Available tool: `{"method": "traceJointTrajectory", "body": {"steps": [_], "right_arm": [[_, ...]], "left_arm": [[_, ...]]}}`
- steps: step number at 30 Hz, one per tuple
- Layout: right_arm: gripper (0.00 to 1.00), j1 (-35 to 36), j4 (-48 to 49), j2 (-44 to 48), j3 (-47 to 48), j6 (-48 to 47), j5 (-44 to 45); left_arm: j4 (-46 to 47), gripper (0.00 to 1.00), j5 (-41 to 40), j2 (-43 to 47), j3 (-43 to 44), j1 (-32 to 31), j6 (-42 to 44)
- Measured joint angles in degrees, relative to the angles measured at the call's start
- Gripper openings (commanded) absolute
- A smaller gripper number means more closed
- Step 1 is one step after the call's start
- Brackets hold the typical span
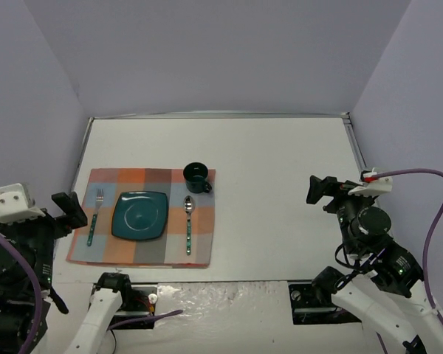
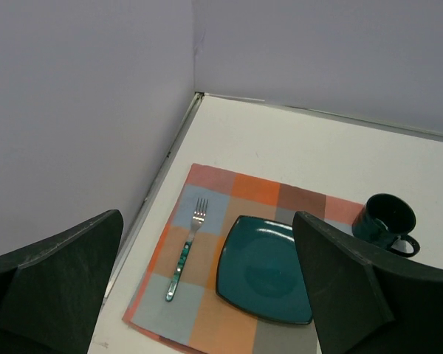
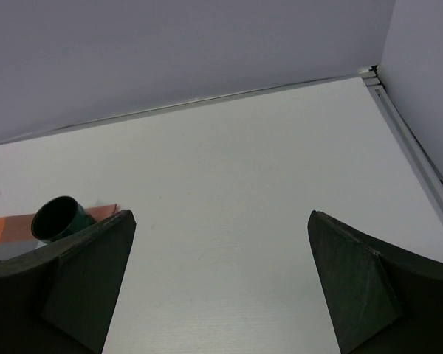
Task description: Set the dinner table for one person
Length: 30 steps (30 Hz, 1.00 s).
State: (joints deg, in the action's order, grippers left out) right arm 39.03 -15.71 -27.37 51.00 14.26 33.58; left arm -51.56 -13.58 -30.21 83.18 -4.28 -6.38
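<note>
On the white dinner table (image 1: 280, 177) lies an orange, grey and blue checked placemat (image 1: 162, 247). On it sit a teal square plate (image 1: 139, 214), a fork (image 1: 94, 215) left of the plate, a spoon (image 1: 188, 221) right of it, and a dark green mug (image 1: 196, 177) at the mat's far right corner. My left gripper (image 1: 65, 214) is open and empty, raised left of the mat; its view shows the fork (image 2: 184, 248), plate (image 2: 264, 268) and mug (image 2: 386, 221). My right gripper (image 1: 321, 193) is open and empty over bare table at the right; its view shows the mug (image 3: 57, 218).
Grey walls enclose the table on the left, far and right sides. Metal edge trim (image 1: 358, 155) runs along the table's borders. The arm bases (image 1: 125, 295) stand at the near edge.
</note>
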Motion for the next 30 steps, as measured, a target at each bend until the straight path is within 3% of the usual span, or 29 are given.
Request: {"method": "traceJointTrajectory", "body": {"steps": [16,30], "right_arm": [[1.00,0.00,-0.21,5.37,-0.31,-5.38,5.32],[0.99,0.00,-0.41,5.37,-1.88,-5.69,6.10]], "left_arm": [[-2.83,0.97,-2.31,7.98,-16.77,-1.03,-4.33],[-0.58,0.97,-4.18,11.24,-23.83,-2.16,-6.26]]}}
